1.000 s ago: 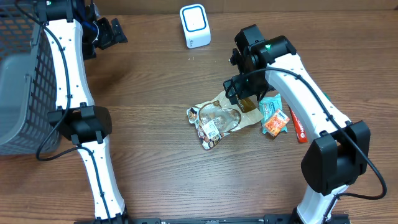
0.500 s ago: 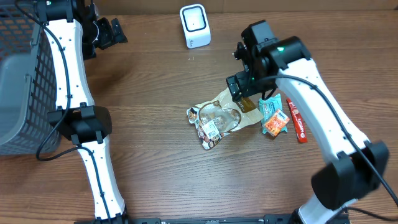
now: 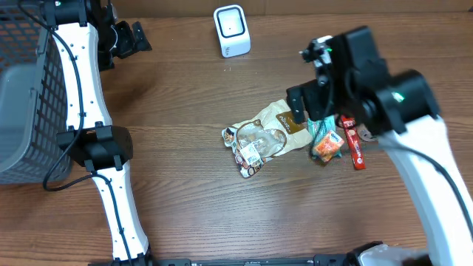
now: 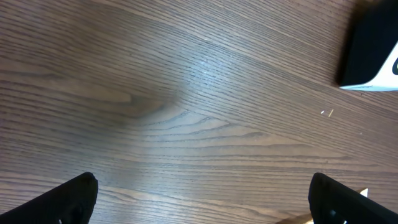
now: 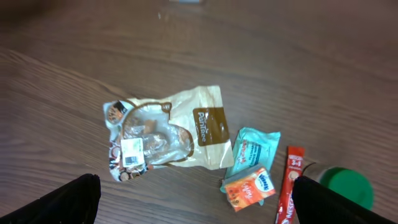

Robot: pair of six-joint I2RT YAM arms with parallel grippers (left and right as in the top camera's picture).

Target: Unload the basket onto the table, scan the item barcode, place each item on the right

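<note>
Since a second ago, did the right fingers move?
Yes. The right fingers rose, higher above the table.

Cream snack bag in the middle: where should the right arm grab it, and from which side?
Pinch the snack bag at its flat cream corner beside the brown label, top-down with the open right gripper. The bag lies flat, that corner looks empty and sits apart from the teal packet, and the barcode sticker at the other end would be left uncovered.

Left pincer (image 4: 202, 199), right pincer (image 5: 196, 199) (high up), jaws wide open
</note>
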